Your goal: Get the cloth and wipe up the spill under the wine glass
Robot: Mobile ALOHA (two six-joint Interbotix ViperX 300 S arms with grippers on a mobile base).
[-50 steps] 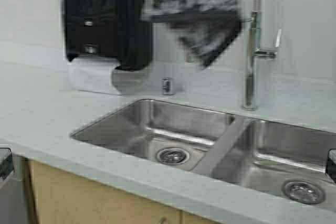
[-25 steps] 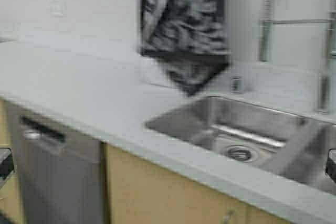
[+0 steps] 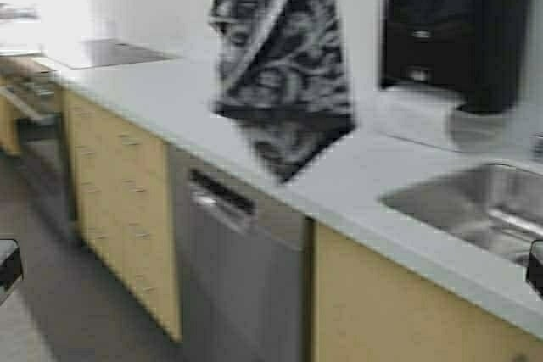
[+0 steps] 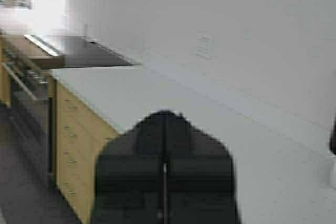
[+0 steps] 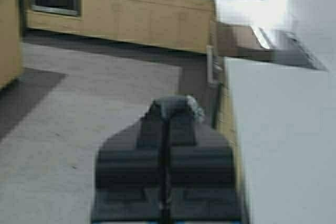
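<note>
The cloth (image 3: 280, 57), dark with a pale leaf pattern, hangs down from the top of the high view in front of the counter, its lower corner pointing down. In the right wrist view my right gripper (image 5: 168, 113) is shut, and a grey tuft of the cloth (image 5: 182, 105) sticks out at its fingertips. My left gripper (image 4: 164, 118) is shut with nothing in it, held over the pale countertop (image 4: 173, 93). Neither gripper shows in the high view. The wine glass and the spill are out of view.
A long grey countertop (image 3: 161, 99) runs from a cooktop (image 3: 106, 52) at the far left to a steel sink (image 3: 484, 205) at the right. Below it are wooden drawers (image 3: 127, 201) and a steel dishwasher (image 3: 242, 269). A black dispenser (image 3: 454, 23) hangs on the wall.
The robot has moved: the scene has shifted right, so the sink went from the middle to the right edge and drawers and cooktop came into view. The cloth still hangs in front.
</note>
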